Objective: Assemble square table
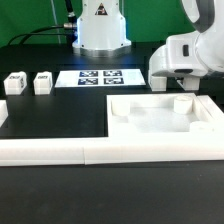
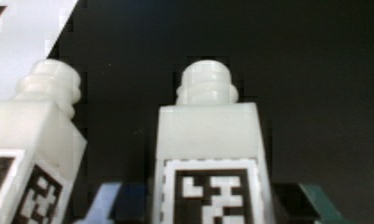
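Black tabletop (image 1: 55, 115), square table slab (image 1: 140, 122) near four o'clock.
Gripper (image 2: 212, 205) clamped on leg post (image 2: 212, 130), by slab's one o'clock corner.

square table slab (image 1: 160, 122), lower right of the exterior view: white plastic, matt, smooth
leg post (image 2: 210, 140): white plastic, faint sheen, printed black-and-white tag
border wall (image 1: 60, 150), lower edge: white plastic, matt
tabletop (image 1: 50, 115): black, matt
marker board (image 1: 97, 77), upper centre: white, flat, printed tags

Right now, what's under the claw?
A tagged leg post sits gripped in the claw, a second leg post beside it. Its lower end and whatever it rests on are covered.
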{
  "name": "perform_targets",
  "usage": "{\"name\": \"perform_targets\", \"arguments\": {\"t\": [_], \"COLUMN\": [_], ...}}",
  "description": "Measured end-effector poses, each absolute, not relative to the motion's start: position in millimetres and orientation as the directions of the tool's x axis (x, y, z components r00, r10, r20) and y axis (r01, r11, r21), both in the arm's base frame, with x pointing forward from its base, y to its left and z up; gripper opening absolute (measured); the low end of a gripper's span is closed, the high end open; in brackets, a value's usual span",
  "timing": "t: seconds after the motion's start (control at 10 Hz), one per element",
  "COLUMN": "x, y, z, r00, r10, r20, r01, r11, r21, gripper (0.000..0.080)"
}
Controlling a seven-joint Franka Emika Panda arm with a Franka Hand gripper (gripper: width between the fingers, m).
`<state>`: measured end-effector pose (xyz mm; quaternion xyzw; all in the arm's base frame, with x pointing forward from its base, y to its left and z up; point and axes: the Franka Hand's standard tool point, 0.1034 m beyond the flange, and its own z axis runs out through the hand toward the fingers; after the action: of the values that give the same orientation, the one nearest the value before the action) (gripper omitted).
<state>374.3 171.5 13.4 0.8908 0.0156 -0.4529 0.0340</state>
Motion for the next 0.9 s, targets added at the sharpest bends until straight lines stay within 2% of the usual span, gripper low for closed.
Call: {"name": "perform_targets", "arguments": {"t": [0.3, 0.4, 0.5, 0.6, 0.9], "x": [413.3, 417.1, 426.1, 432.2, 440.1], "y": [150.1, 144.3, 144.9, 148.2, 147.7], "z": [79.3, 106.1, 121.2, 111.7, 109.8], "r00": [0.653, 0.644, 0.662, 0.722, 0.846], "r10": [0.099, 0.110, 0.112, 0.116, 0.124], "r20": [-0.751, -0.757, -0.741, -0.683, -0.518], "r01": [0.112, 0.122, 0.122, 0.118, 0.115], "r11": [-0.993, -0.992, -0.992, -0.992, -0.992], "r21": [-0.034, -0.041, -0.041, -0.044, -0.049], "gripper": [0.0287, 0.0287, 0.0287, 0.0287, 0.0287]}}
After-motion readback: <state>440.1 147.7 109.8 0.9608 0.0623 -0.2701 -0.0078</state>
